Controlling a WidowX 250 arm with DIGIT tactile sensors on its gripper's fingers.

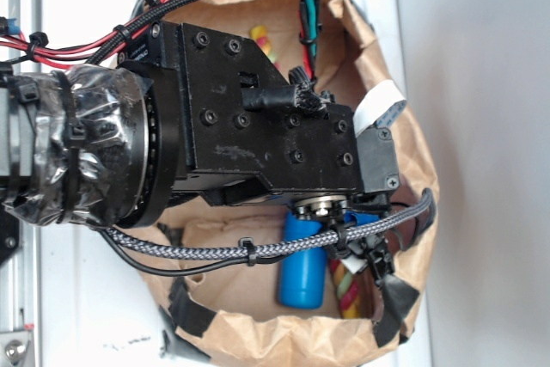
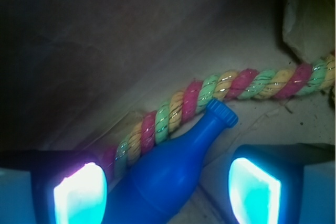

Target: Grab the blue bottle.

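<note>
The blue bottle [image 2: 168, 174] lies on its side inside the brown paper bag [image 1: 258, 333], its cap touching the red-yellow-green braided rope [image 2: 220, 95] that runs just behind it. The gripper [image 2: 168, 195] hangs spread wide, 1 finger [image 2: 79, 198] on each side of the bottle's body, not touching it

No readable text — none anywhere
</note>
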